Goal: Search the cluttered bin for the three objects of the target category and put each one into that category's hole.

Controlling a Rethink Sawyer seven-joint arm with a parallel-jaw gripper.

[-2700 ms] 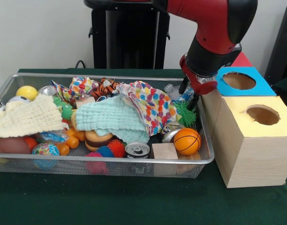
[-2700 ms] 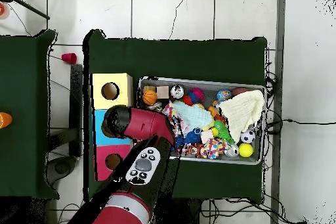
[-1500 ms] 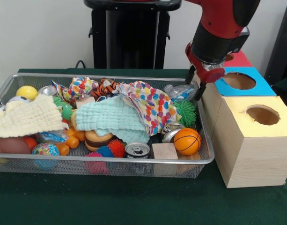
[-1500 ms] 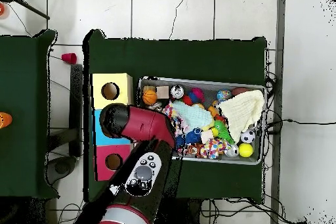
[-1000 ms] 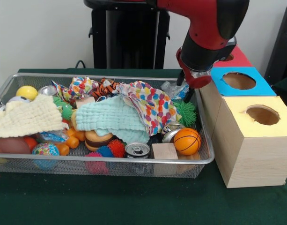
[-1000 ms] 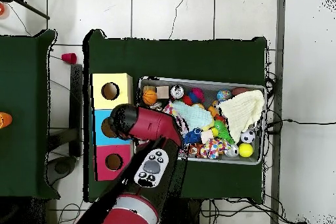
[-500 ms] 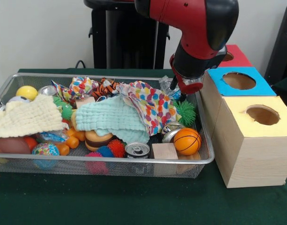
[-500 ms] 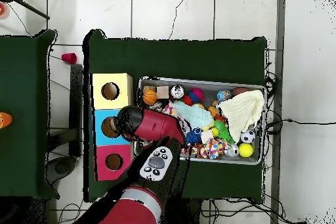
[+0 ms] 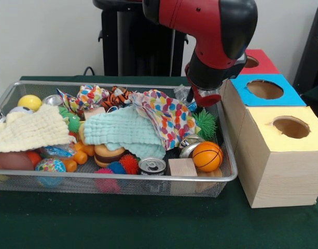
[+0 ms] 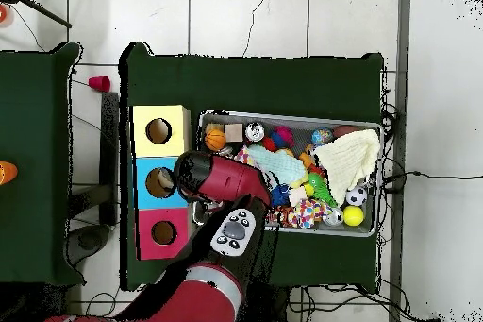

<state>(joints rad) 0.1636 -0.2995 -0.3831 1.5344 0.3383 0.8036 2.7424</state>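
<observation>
Your gripper (image 9: 200, 99) is hovering just above the bin's (image 9: 122, 177) end nearest the boxes (image 9: 275, 150); you cannot tell how its claw is set. No target category is showing. A crinkled clear wrapper (image 9: 182, 94) and a green spiky ball (image 9: 205, 124) are lying under it. A confetti cloth (image 9: 166, 116) and mint cloth (image 9: 123, 129) are covering the middle. The yellow, blue and red holes are sitting uncovered.

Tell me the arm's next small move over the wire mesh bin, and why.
Probably lower straight down. The red and black gripper hovers above the bin's corner by the boxes, over a clear crumpled plastic bottle beside the green spiky ball. It looks empty.
</observation>
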